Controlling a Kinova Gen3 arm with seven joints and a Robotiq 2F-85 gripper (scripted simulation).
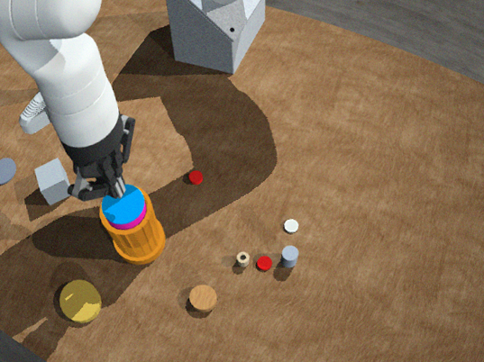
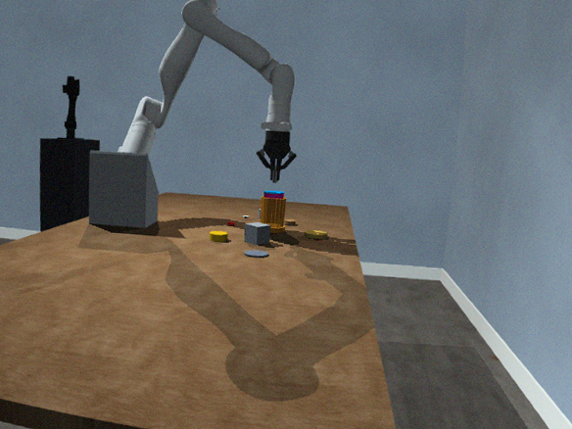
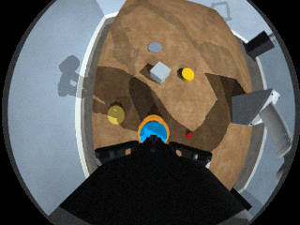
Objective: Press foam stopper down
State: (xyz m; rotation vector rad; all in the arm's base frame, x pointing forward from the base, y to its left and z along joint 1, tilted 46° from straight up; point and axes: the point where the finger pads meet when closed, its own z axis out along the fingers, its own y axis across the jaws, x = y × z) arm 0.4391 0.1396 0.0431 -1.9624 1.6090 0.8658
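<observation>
An orange ribbed jar [image 1: 137, 237] stands upright on the wooden table. A foam stopper with a blue top [image 1: 123, 204] and a magenta side sticks up above its rim. The jar also shows in the exterior view [image 2: 272, 212] and in the wrist view [image 3: 153, 131]. My gripper [image 1: 118, 188] is shut and empty. It points straight down over the stopper. In the exterior view the gripper [image 2: 275, 176] hangs a short way above the blue top, with a clear gap between them.
A grey cube [image 1: 52, 180] and a grey disc [image 1: 3, 170] lie left of the jar. A yellow disc [image 1: 80, 301], a tan disc [image 1: 202, 298], two red pucks [image 1: 195, 176], and several small cylinders [image 1: 290, 256] lie around. The arm's grey base block [image 1: 215, 27] stands at the back.
</observation>
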